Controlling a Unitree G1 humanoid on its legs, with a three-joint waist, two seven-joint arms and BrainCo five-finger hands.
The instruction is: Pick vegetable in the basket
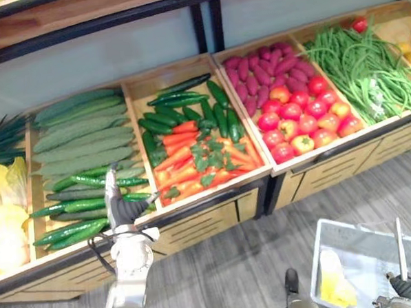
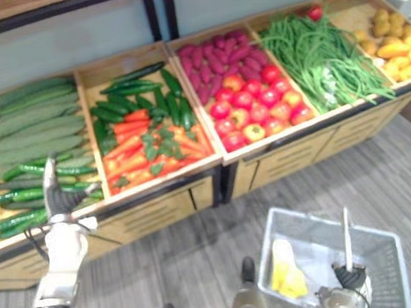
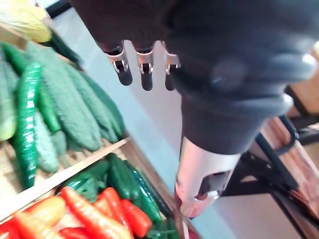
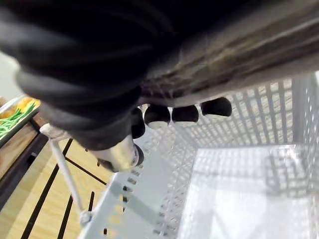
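left wrist view: left hand (image 3: pixel 219 89) spread, empty, above cucumbers (image 3: pixel 27 114), likely ready to pick.
right wrist view: right hand (image 4: pixel 169 113) curled round handle (image 1: pixel 400 244), carrying basket (image 4: pixel 249 164) alongside.

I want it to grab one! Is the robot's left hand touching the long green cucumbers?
Apart. The left wrist view shows the left hand with its fingers bare against the pale wall, and the long green cucumbers lying well beyond them.
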